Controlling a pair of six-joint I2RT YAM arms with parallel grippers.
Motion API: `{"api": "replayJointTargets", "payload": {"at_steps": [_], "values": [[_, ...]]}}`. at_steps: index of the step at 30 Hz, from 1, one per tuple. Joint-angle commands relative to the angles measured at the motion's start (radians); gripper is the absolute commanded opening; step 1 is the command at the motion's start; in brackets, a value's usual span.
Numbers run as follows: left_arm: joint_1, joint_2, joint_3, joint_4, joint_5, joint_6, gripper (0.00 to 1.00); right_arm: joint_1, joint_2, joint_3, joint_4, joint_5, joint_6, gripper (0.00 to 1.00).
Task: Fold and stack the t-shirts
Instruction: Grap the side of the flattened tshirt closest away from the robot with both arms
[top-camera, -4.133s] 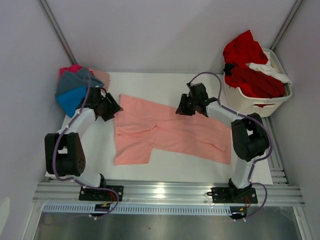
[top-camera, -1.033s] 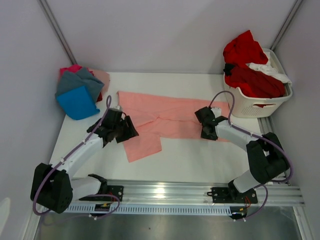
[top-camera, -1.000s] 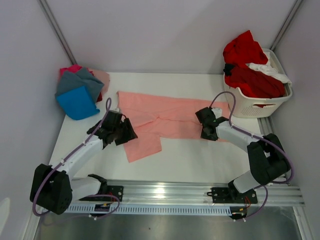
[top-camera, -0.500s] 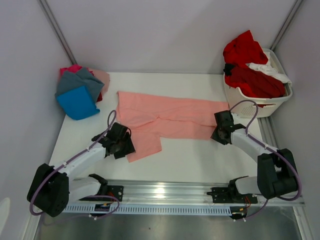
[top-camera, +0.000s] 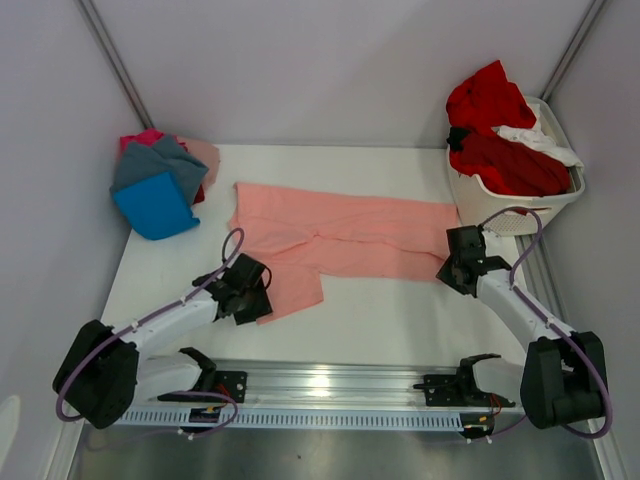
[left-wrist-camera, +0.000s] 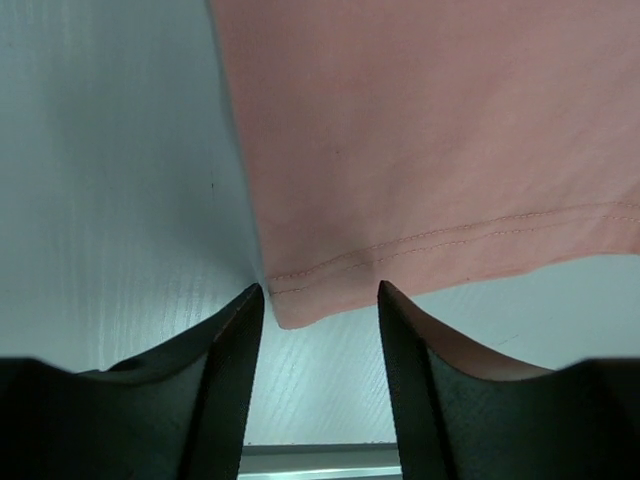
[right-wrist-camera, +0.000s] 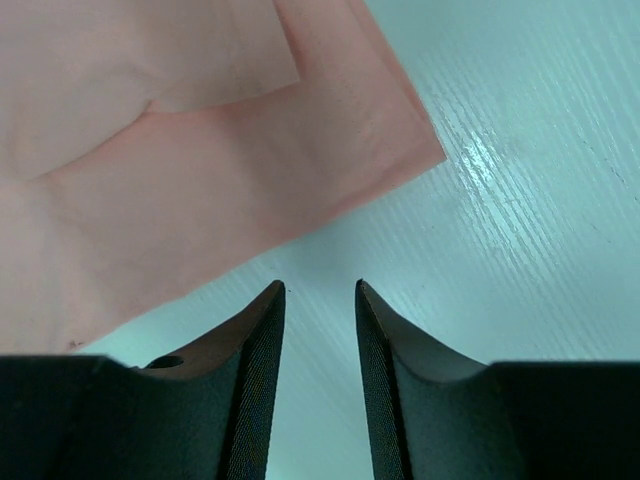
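Salmon-pink t-shirt (left-wrist-camera: 430, 130) past frame edges

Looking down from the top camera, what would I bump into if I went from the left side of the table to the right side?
pile of folded t-shirts → left pincer → salmon-pink t-shirt → right pincer → white laundry basket

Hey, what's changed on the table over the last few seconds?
The salmon-pink t-shirt was shifted away from the arms and straightened. Both arms then drew back to its near edge. The left gripper went to the near left corner and the right gripper to the near right corner, both with jaws open and holding nothing. The folded pile and laundry basket stayed put.
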Motion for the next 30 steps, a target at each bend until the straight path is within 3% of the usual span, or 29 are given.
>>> {"api": "replayJointTargets", "payload": {"at_steps": [1, 3, 7, 10, 16, 22, 30], "values": [[-0.026, 0.044, -0.014, 0.005, 0.002, -0.027, 0.5, -0.007, -0.033, -0.013, -0.027, 0.037, 0.022, 0.39], [-0.026, 0.061, -0.017, 0.026, 0.033, -0.015, 0.41, -0.01, -0.038, -0.013, -0.036, 0.047, 0.025, 0.39], [-0.027, 0.141, 0.002, 0.037, 0.065, 0.007, 0.01, -0.022, -0.05, -0.009, -0.041, 0.042, 0.033, 0.39], [-0.027, 0.167, 0.022, 0.022, 0.064, 0.013, 0.01, -0.03, -0.056, -0.01, -0.041, 0.044, 0.036, 0.39], [-0.018, 0.059, 0.06, -0.093, -0.031, -0.018, 0.0, -0.045, -0.067, -0.017, -0.053, 0.088, 0.061, 0.39], [0.081, -0.053, 0.069, -0.142, -0.048, -0.032, 0.0, -0.051, -0.049, -0.02, -0.044, 0.097, 0.071, 0.4], [0.227, -0.052, 0.111, -0.188, -0.094, 0.039, 0.01, -0.053, 0.011, -0.04, -0.021, 0.077, 0.09, 0.41]]}}
